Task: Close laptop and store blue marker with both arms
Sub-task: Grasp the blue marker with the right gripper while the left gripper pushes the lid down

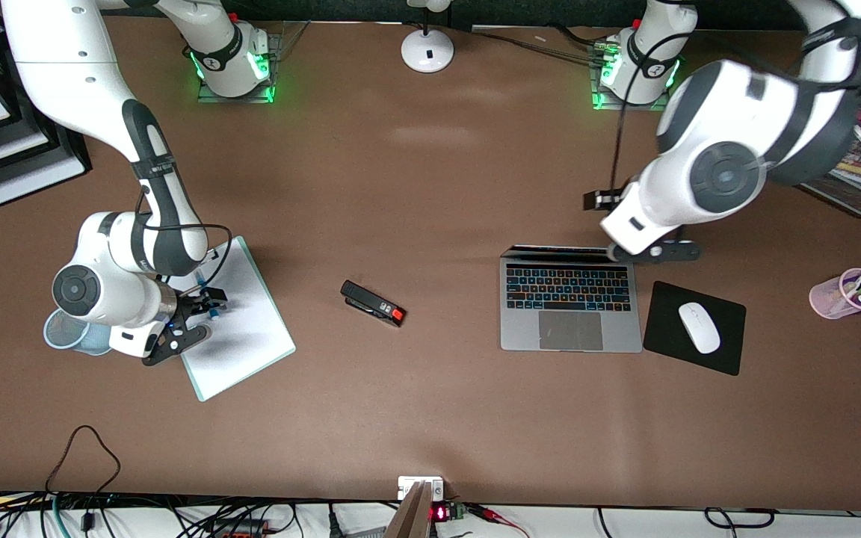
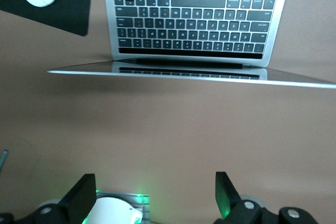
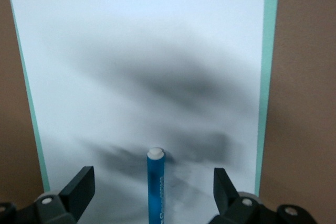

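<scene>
Brown tabletop point(image 1: 430, 194) carries everything. Slim silver-grey laptop point(image 1: 569, 302) sits toward the left arm's end, lid up; black mouse pad point(image 1: 662, 314) with a white mouse point(image 1: 699, 327) just beside it. White clipboard with a teal edge point(image 1: 240, 329) lies toward the right arm's end, a pale blue mesh cup point(image 1: 68, 332) beside it. Small black stapler with a red tip point(image 1: 373, 303) lies between clipboard and laptop.

Left gripper point(image 1: 655, 252) hangs over the tabletop just at the lid's edge. Left wrist view only: fingers point(image 2: 224, 195) spread, nothing between them, lid edge point(image 2: 189, 73) apart from them, keys reflected in the screen.

Right gripper point(image 1: 190, 317) is over the clipboard. Front view shows only a sliver of the short bright-blue marker point(image 1: 199, 282). Right wrist view gives the rest: marker point(image 3: 155, 182) lies on the white sheet between spread fingers point(image 3: 224, 187), white end pointing away, fingers released, not touching it.
</scene>
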Motion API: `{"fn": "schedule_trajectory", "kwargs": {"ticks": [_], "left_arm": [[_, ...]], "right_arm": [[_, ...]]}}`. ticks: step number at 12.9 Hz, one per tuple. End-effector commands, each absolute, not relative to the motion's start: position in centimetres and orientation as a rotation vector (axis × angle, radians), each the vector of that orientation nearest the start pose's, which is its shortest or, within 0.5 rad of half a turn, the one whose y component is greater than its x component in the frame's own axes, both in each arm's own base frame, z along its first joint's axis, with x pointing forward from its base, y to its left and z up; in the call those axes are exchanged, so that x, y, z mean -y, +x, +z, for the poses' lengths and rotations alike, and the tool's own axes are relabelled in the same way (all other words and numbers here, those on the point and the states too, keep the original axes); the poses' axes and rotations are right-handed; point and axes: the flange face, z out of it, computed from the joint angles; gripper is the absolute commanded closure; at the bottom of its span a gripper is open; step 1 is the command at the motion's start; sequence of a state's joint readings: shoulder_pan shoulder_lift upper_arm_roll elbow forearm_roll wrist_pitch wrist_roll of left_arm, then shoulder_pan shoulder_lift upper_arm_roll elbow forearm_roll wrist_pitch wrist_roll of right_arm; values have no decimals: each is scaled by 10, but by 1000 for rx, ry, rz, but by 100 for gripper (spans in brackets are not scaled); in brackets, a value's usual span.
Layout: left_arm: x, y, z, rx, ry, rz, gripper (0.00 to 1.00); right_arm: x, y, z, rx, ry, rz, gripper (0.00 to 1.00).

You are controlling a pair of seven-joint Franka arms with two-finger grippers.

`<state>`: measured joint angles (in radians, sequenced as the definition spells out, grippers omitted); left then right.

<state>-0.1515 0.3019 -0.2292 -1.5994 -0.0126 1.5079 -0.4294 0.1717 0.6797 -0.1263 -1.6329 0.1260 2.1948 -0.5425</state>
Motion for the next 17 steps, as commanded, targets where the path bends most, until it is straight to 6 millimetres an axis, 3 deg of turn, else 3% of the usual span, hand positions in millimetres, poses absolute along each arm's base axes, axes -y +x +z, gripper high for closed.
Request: {"fn": "schedule_trajectory", "kwargs": {"ticks": [1,4,6,12,13,17], "left_arm": [[222,562,417,104,-2994,638,0],[222,563,396,76,-2986,663,0],[235,570,379,52,-3006,613,0],[231,606,359,52,-3012,500,0],[230,607,351,48,-2999,510,0],[232,612,332,46,-3003,507,0]], "right_arm": [[-41,680,207,855,-2957,144,0],[-43,679,196,862,-2959,156,5],[-43,680,190,852,-2965,147,10],[-49,680,190,873,-2965,150,38],[-49,680,190,883,-2963,151,47],[-49,679,189,879,-2964,153,49]]}}
